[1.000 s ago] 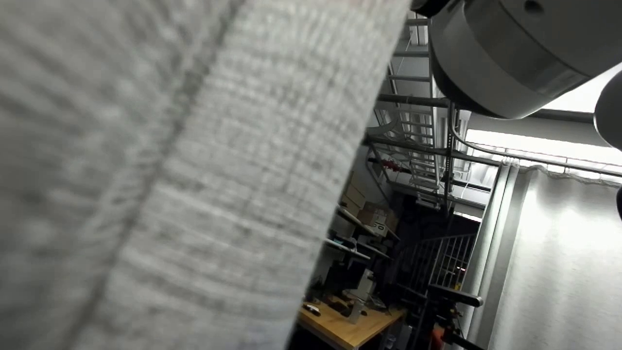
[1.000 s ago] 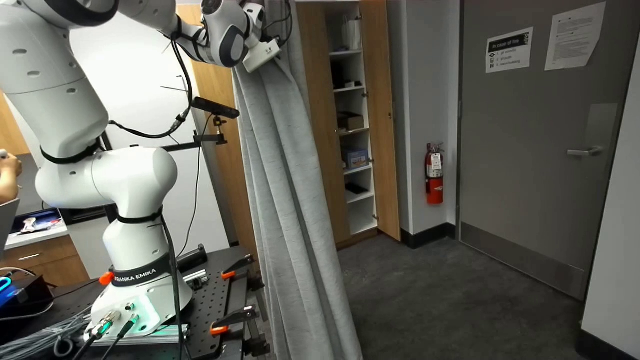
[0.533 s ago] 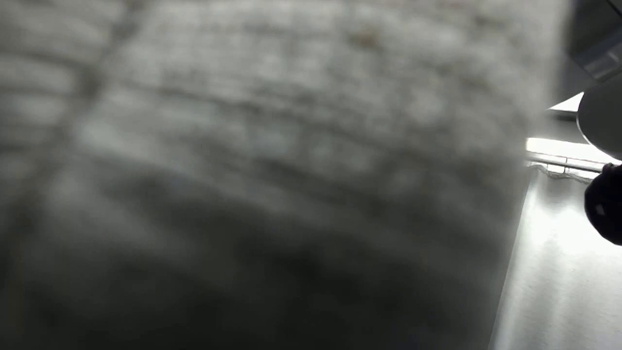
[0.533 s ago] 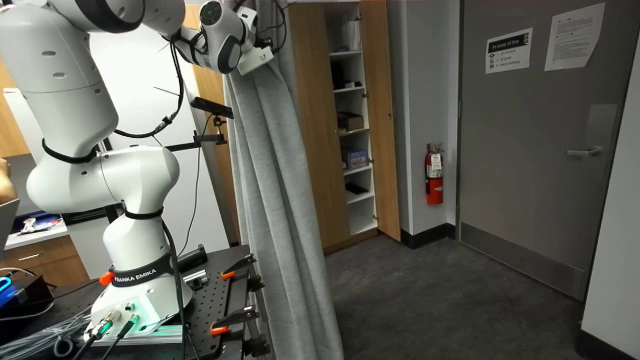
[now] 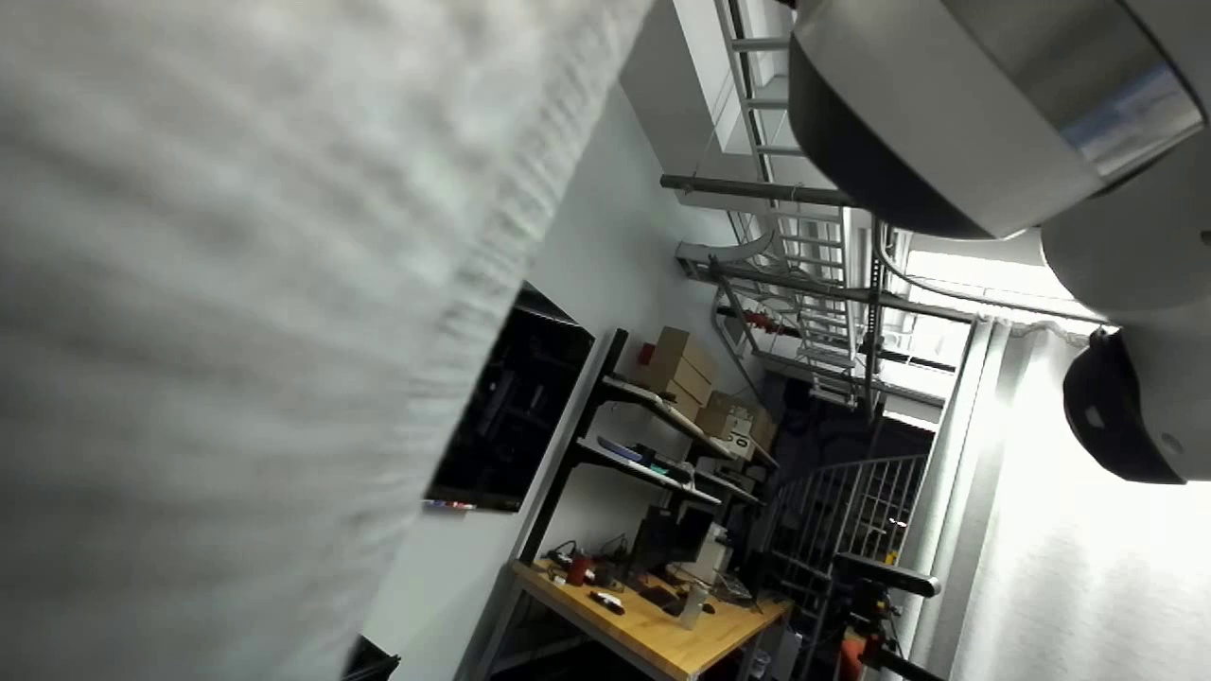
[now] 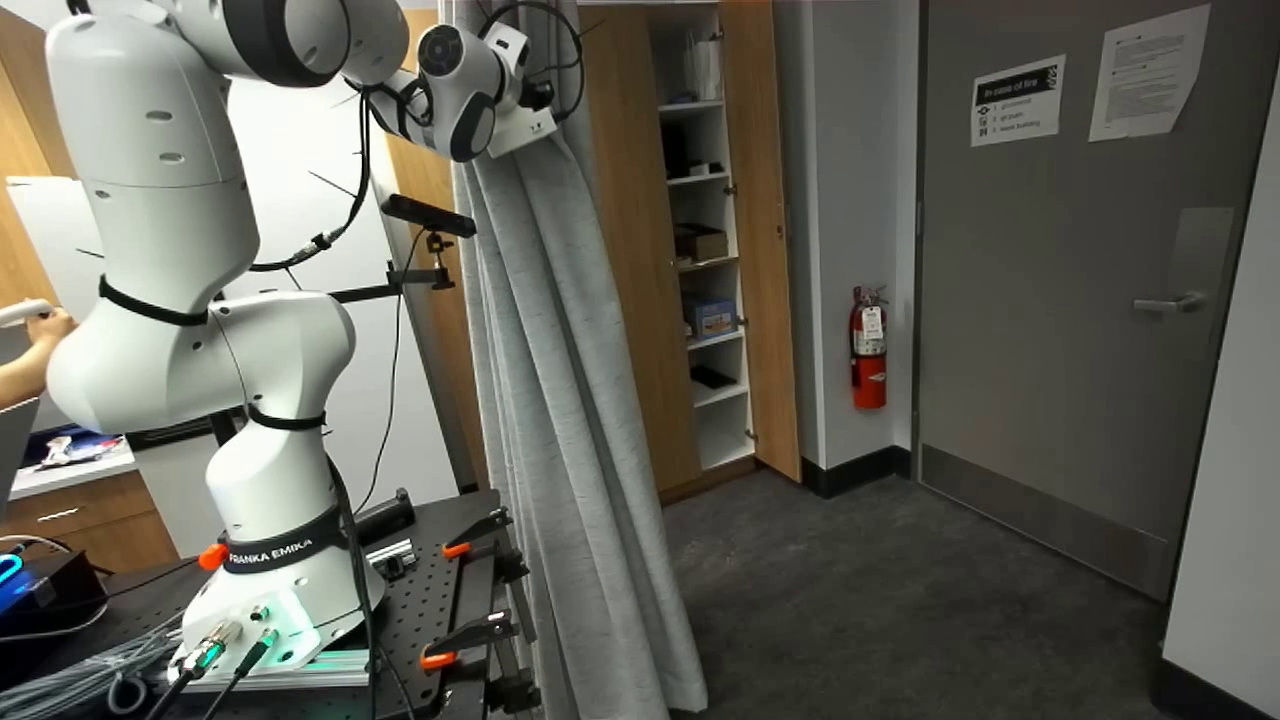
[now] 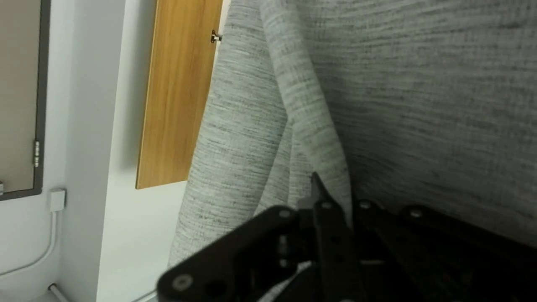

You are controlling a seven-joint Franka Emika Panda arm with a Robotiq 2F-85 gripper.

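Curtain: grey, woven with darker flecks, hanging in long soft pleats beside the tabletop; top end cut off from sight. Claw: black, closed on one narrow fold of the curtain; its tips are partly lost in shadow up close, and I cannot make them out in either exterior view. Arm: white, smooth, with rounded joints and black straps; uppermost part cropped. Cloth, in the same grey weave: badly blurred, filling the left of an exterior view and covering part of a black panel. Tabletop: black, perforated, with orange-tipped clamps along its edge. Camera: black bar on a bracket, one end overlapping the curtain. Hand: at the left edge, around a white object too cropped to name. Cabinet: plain wood grain, one leaf swung open, its left part behind the curtain; contents dim, apart from a blue box. Extinguisher: red cylinder, tagged, upright. Door: flat grey, lever handle, metal kick plate; two notices on it, the smaller print illegible from here.
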